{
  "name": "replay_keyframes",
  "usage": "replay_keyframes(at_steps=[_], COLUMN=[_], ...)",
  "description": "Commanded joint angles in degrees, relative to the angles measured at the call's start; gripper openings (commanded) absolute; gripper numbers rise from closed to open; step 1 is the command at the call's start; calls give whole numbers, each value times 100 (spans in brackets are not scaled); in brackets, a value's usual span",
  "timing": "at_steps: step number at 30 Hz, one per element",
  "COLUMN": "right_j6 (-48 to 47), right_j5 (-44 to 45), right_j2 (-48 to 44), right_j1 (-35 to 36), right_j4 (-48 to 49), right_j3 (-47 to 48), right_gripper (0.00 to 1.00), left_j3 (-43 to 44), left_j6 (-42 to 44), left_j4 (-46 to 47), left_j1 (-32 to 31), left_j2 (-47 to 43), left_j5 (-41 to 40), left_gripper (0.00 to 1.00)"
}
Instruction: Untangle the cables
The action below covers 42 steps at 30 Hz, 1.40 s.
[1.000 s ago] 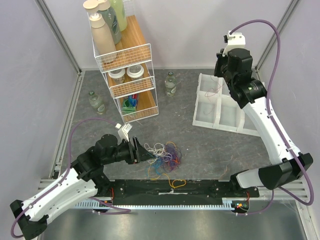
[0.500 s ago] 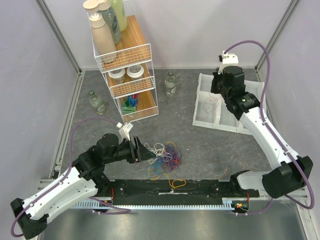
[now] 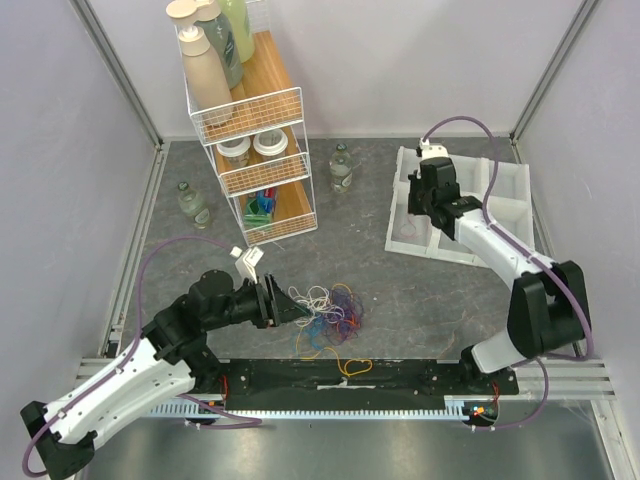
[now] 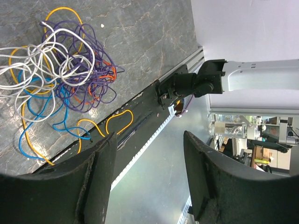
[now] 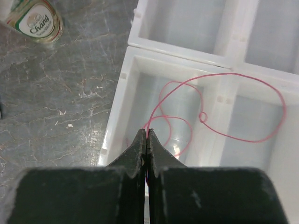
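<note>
A tangle of thin cables (image 3: 328, 312), yellow, blue, purple and white, lies on the grey table near the front; it also shows in the left wrist view (image 4: 60, 79). My left gripper (image 3: 296, 309) is open and empty, right beside the tangle's left edge. My right gripper (image 3: 411, 213) is shut on a pink-red cable (image 5: 205, 116) and holds it low over the white divided tray (image 3: 440, 240). The pink-red cable loops across two tray compartments in the right wrist view.
A wire rack (image 3: 255, 150) with bottles and jars stands at the back left. Two small glass bottles (image 3: 341, 168) (image 3: 193, 204) stand on the table, one also in the right wrist view (image 5: 35, 19). A black rail (image 3: 340, 378) runs along the near edge.
My right arm has dropped and moved left, bringing the pink-red cable down into the tray. My left arm has barely moved.
</note>
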Motion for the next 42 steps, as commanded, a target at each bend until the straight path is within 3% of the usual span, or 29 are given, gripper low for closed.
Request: replay_keyframes(at_steps=[1,6,11,12,16,24,26,29,33,36,39,42], right_j6=[153,434,251,172,-40,-128,-154,-277,-584,-708,-761,-725], right_j5=[-908,-1570,-737,-622,-560,47,-58,-85,-225,-252,-524,-674], right_j2=[591,1322,1138,1129,937,399,644,1066,1436,1586,1735,1832], right_j1=[-40,-31,-22,-22,-14,-355,-619,-866,-893,-893,-901,-823], right_j4=[418,-3,-486,-696,-1155,-1489,-1577,-1612,-1621,-1568,-1525,-1524], right_j3=[143,486,407,503,811,1241,1479,1760,2016,2051,2016,1920], right_gripper=[0,0,3,7,37,72,76,75,64,46,37,18], left_j3=[-85,-32,-243,-226,-120,-261,-112,-24,-137,-217,-164,-182], left_j6=[98,169,20,20,151,81,169,213,117,99,160,160], left_j4=[191,332,402,367,332,648,596,534,516,464,385,393], left_j1=[-4,5,-4,14,5,5,5,5,5,5,5,5], left_j2=[20,311,74,56,213,407,512,513,311,214,258,267], left_j5=[34,69,52,26,34,148,209,193,201,149,175,131], left_gripper=[65,65,64,64,64,64,64,64,64,64,64,64])
